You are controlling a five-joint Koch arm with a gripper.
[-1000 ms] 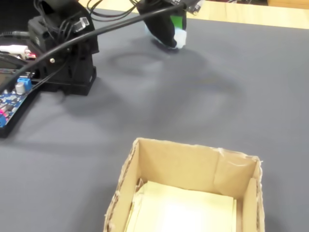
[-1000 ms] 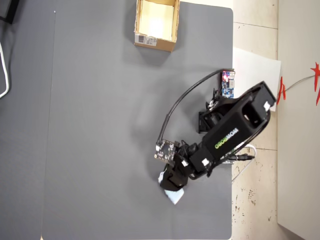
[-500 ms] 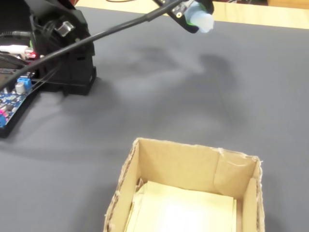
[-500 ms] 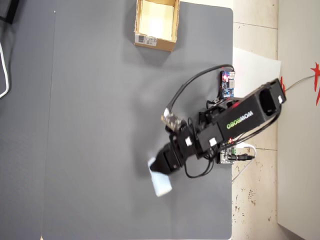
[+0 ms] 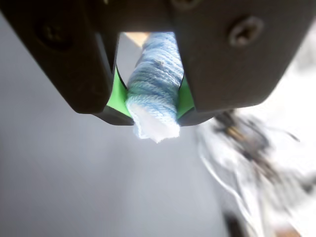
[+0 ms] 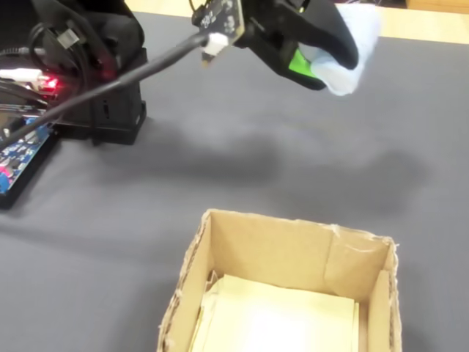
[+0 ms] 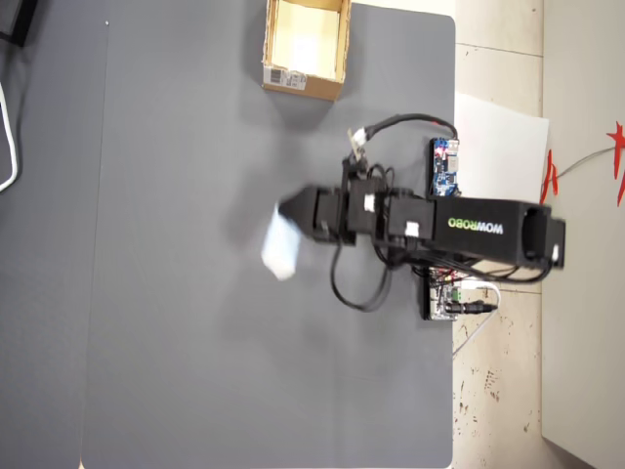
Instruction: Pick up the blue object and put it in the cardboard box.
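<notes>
Both fingers [image 5: 114,96] of the gripper [image 5: 153,106] pinch one blue object [image 5: 154,89] between their green pads, held clear above the table [image 7: 176,342], one cardboard box [image 7: 305,82] well apart.

Worktop [image 7: 195,342]: dark grey matte surface, fills most of the overhead view; rounded corners visible on its right side. Soft diffuse shadows on it in the fixed view, no hard edges.

Floor [image 7: 498,391]: pale beige tiles with faint speckle and visible grout lines, right of the worktop in the overhead view.

White sheet [image 7: 503,147] lies on the floor, tucked against the worktop's right edge.

Red tape marks [image 7: 615,147] on a paler strip at the far right.

White cable loop [image 7: 10,147] at the left edge.

Pale wood strip [image 6: 425,22] runs beyond the worktop's far edge in the fixed view.
</notes>
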